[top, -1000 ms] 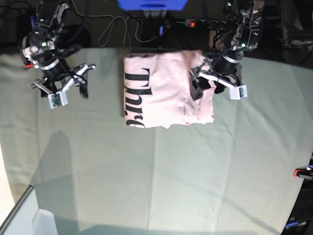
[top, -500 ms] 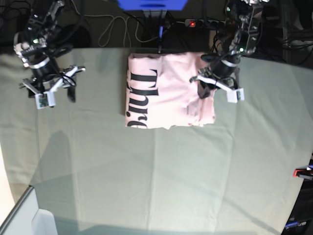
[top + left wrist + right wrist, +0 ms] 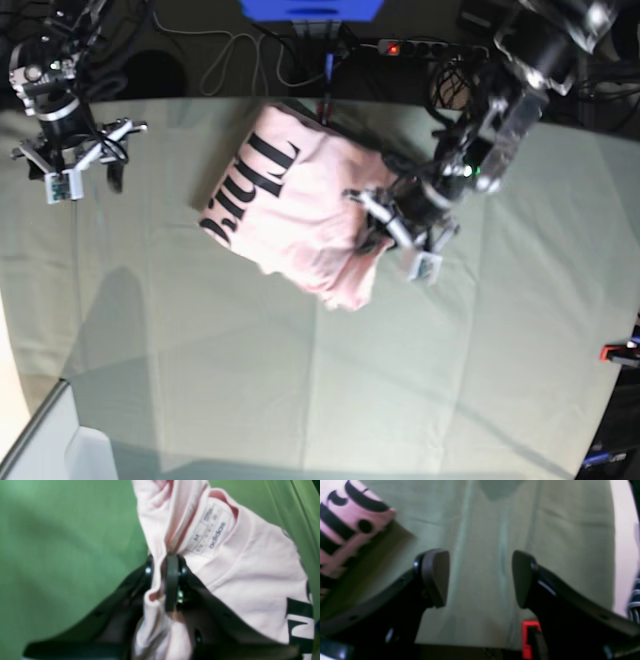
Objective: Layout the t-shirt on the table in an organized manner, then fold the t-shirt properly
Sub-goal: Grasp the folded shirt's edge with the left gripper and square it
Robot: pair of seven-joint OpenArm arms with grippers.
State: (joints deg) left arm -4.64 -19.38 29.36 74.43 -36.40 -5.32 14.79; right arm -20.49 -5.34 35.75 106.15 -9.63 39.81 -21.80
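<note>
Left gripper was clamped on a bunched fold of the t-shirt near the collar, jaws almost together with pink cloth pinched between them and spilling out on both sides; the neck label sat just above the pinch; in the base view the same gripper was at the shirt's right edge.

Risk, as a guess: the grip was on a gathered wad of several layers rather than one clean edge, so any pull could drag the whole bundle and undo the stacked layers; the thick fold could also slip out of the narrow bite if tugged fast; the shirt was already lying skewed, so more dragging would likely leave it crooked.

Right gripper was released, jaws spread wide with nothing between them, only bare table cloth below; in the base view it hovered at the far left, well apart from the shirt; a corner of the shirt's black lettering showed at the edge of its wrist view.

The t-shirt lay partly folded and rotated on the table, toward the far middle, lettering side up at its left end, right end lumped by the left gripper; a red clamp sat at the table's right edge.
</note>
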